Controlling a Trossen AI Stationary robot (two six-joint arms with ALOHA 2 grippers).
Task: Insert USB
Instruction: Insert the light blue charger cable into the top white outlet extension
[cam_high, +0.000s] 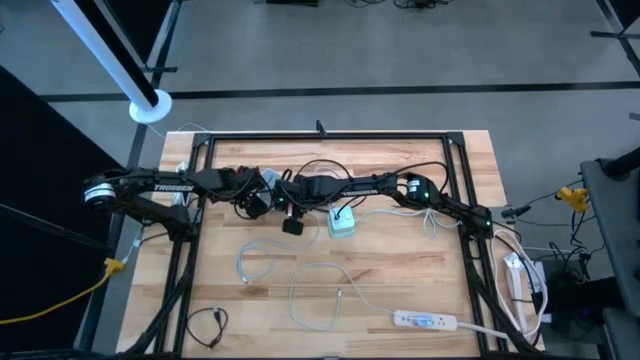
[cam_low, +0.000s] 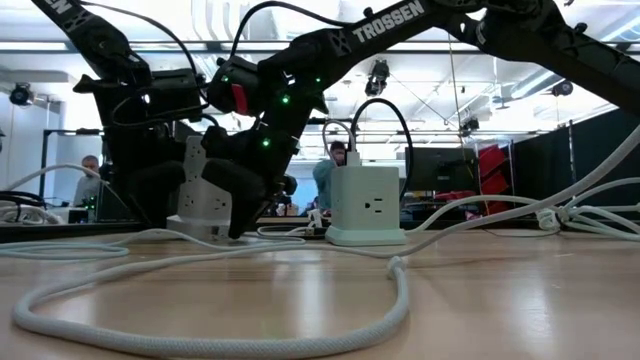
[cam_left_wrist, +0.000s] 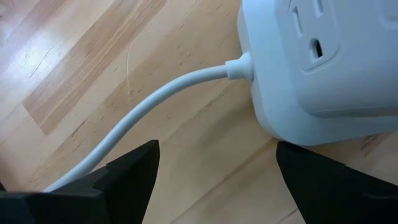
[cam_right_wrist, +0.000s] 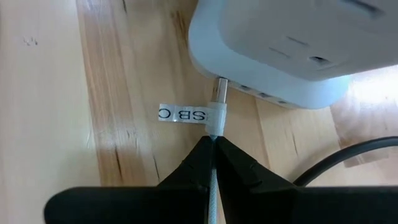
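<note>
Presently catalogued, counted by kind, on one wooden table (cam_high: 400, 290).

Grippers, two. The right gripper (cam_right_wrist: 214, 144) is pinched tight on one braided cable (cam_right_wrist: 213, 186), held just behind its USB plug (cam_right_wrist: 219, 99). A white tag (cam_right_wrist: 181, 114) printed with letters is seen on that plug. The plug's metal tip lies directly ahead of the fingertips, at the lower edge of the hub (cam_right_wrist: 280, 50); whether it has entered a port cannot be told. The left gripper (cam_left_wrist: 214, 180) is spread wide and nothing is held in it. Between and ahead of its two fingers (cam_left_wrist: 134, 171), the hub's own white cord (cam_left_wrist: 143, 106) is seen running into the hub's side.

Hubs, two: a taller white one between the grippers, and a pale cube (cam_high: 341, 222) with one outlet visible on a side face, found beside both grippers, near the table's middle. In the low view it stands upright (cam_low: 366, 205), with a black lead (cam_low: 385, 110) looped over it.

Power strips, one (cam_high: 428, 321), well apart from both grippers, near the table's edge.

Loose cables, three: two white (cam_high: 325, 290) (cam_high: 250, 262) and one small black (cam_high: 208, 325), all apart from the grippers.

People, at least two (cam_low: 90, 180) (cam_low: 325, 180), seen in the room beyond.
</note>
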